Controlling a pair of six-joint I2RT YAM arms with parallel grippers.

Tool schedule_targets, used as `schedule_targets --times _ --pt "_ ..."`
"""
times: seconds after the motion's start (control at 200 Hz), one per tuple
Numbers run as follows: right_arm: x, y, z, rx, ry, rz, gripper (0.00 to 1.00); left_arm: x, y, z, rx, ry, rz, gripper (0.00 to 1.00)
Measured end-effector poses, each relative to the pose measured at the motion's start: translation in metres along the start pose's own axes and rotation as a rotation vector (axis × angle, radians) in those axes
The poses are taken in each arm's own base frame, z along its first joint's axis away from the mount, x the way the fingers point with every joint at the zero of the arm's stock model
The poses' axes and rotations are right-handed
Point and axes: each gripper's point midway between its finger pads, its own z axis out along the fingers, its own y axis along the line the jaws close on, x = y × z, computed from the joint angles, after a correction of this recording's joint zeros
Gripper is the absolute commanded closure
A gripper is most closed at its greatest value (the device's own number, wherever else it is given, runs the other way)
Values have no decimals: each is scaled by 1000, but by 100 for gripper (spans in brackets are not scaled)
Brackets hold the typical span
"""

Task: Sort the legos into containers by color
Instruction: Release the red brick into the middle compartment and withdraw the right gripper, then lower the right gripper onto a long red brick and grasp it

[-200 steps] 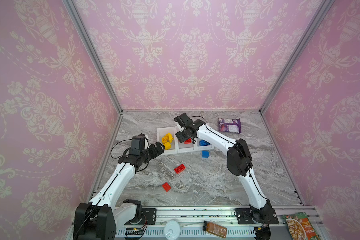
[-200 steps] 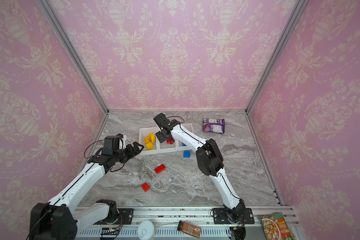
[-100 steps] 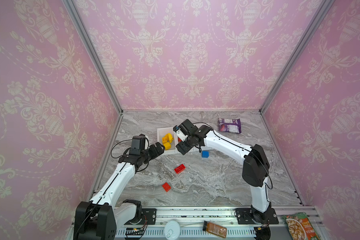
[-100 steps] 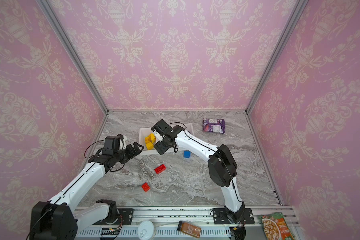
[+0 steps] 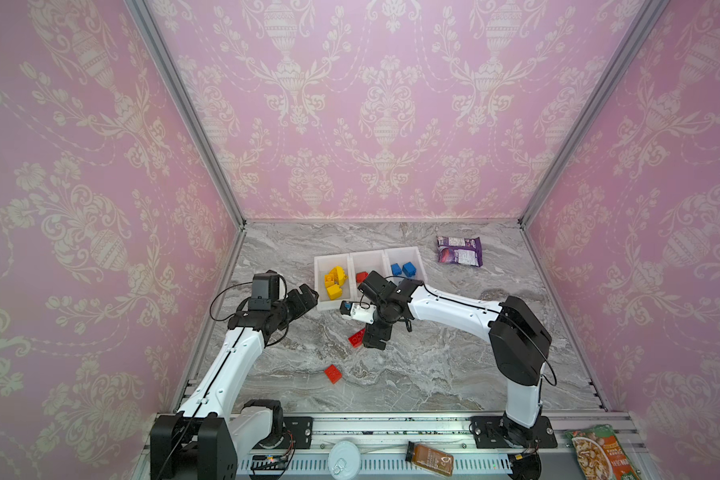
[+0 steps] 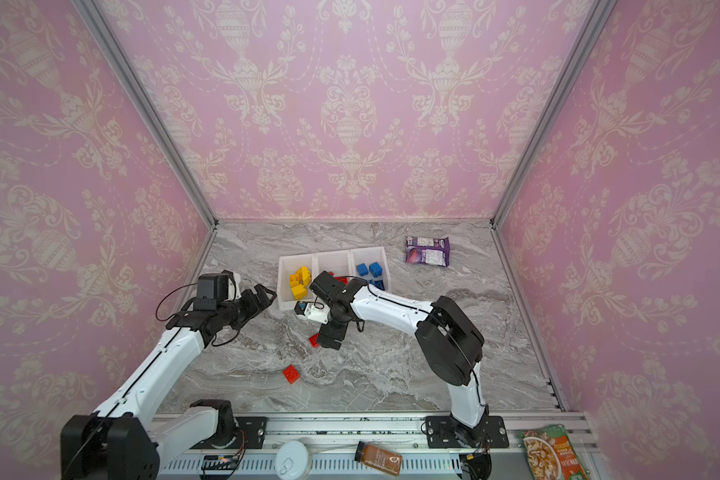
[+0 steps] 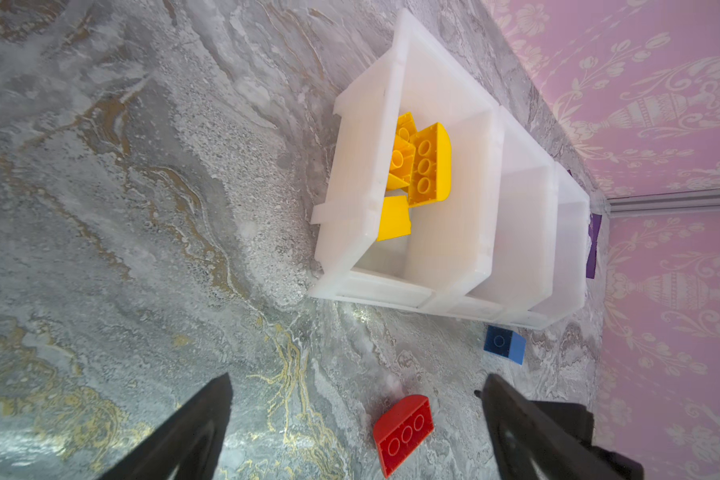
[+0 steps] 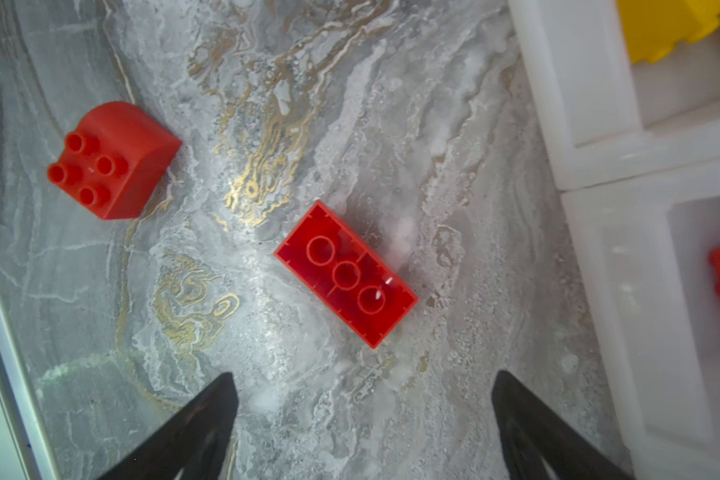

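Two glossy red legos point(image 8: 346, 274) lie on veined marble point(image 8: 267, 104); left gripper point(image 7: 355, 378) and right gripper point(image 8: 364, 374) gape empty.

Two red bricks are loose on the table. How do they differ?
The oblong red brick lies underside up, showing three tubes; the square red brick shows four studs and a rounded edge. The oblong one sits nearer the bins; the square one is farther off. Both are red and lie loose on the table.

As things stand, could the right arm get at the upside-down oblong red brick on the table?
Probably yes: the right gripper hangs open above the oblong red brick, with nothing between them.
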Motion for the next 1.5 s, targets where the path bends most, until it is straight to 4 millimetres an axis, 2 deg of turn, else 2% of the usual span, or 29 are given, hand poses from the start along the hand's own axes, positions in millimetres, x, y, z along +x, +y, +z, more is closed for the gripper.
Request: schedule_targets --times 0.175,0.29,0.771,1.121,1.501 --pt "-11 22 4 -23 -13 -183 3 -2 2 -1 -1 -4 -7 4" --pt "-14 27 6 -22 -5 -265 3 -4 4 -1 -5 -9 -14 4" --pt "-27 12 22 -5 44 -359 4 -10 9 -3 0 -17 -37 4" --pt "-20 8 43 -26 106 -363 6 -8 12 -3 -3 -12 -43 4" --pt "-17 -5 48 -15 134 -342 11 -8 12 -3 0 -10 -44 4"
